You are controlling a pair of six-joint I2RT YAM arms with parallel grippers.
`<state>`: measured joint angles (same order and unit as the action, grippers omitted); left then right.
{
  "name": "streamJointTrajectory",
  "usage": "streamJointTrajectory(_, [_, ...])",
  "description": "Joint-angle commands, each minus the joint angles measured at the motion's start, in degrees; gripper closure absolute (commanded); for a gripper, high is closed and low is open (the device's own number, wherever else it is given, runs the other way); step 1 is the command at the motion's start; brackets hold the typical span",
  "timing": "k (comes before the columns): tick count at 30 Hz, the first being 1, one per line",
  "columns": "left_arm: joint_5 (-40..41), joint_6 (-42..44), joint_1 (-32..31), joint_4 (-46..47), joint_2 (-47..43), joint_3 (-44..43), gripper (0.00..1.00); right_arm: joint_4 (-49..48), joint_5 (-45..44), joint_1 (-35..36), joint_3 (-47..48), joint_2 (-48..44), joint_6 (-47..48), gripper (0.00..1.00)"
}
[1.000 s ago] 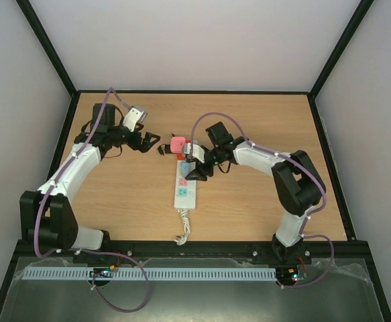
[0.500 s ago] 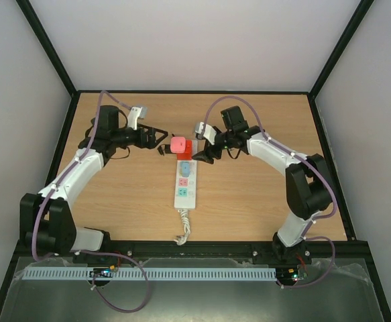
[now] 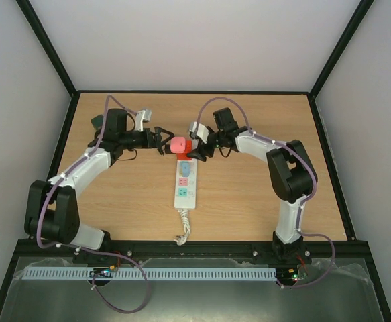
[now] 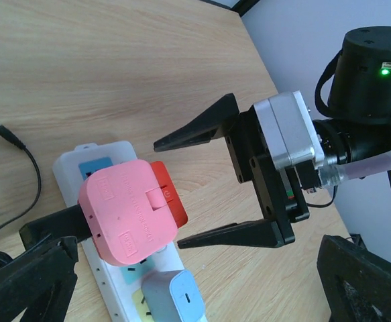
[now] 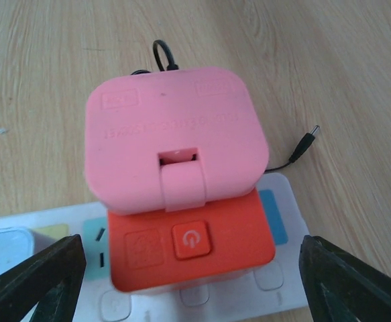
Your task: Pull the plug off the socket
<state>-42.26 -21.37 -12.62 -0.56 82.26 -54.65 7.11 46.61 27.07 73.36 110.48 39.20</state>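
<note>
Pink over red, the plug (image 3: 179,145) sits in the far end of the socket (image 3: 186,191). The socket is a white strip whose long axis runs from the arms' bases straight away across the wooden table (image 3: 262,201), its coiled cord at the near end. From above, the left claw (image 3: 162,141) lies just beside the plug on its left and the right claw (image 3: 195,151) just beside it on its right, so the plug stands between them, neither arm clearly nearer. A second ago the left claw hung a little farther off to the left and the right claw reached over the strip from nearer the bases. Both have since swung in level with the plug, which has not shifted. The left wrist view shows its own fingers spread wide at the lower corners, holding nothing. Across the plug, the right claw gapes with one finger past the far side of the red block and one along its near side. Whether either tip touches is not clear. A thin black cable (image 4: 19,151) lies loose on the table beside the strip. The right wrist view looks squarely at the plug, the red part with its power button seated on the strip, framed by that claw's parted fingers and not yet gripped. The pull probably has to go straight up off the strip's face.
</note>
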Motion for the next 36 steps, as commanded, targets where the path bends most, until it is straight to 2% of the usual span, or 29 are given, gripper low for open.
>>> streamJointTrajectory(1, [-2.59, -5.82, -0.37, 3.73, 1.91, 1.24, 0.01, -2.02, 1.85, 0.18, 2.87, 2.66, 0.8, 0.15])
streamJointTrajectory(12, [-0.98, -11.14, -2.4, 5.18, 6.34, 1.71, 0.03, -1.96, 3.65, 0.25, 3.34, 6.02, 2.2, 0.21])
streamJointTrajectory(20, [-1.33, -13.05, -3.46, 6.46, 9.8, 1.36, 0.14, -4.47, 4.81, 0.2, 1.74, 6.42, 1.49, 0.34])
streamJointTrajectory(27, [0.68, -13.83, -3.43, 6.78, 11.0, 2.34, 0.15, -5.24, 5.67, 0.2, 0.94, 6.94, 1.64, 0.4])
streamJointTrajectory(36, [-1.39, -15.37, -3.92, 7.56, 14.76, 0.34, 0.17, -6.69, 5.31, 0.2, -0.68, 6.74, 1.21, 0.52])
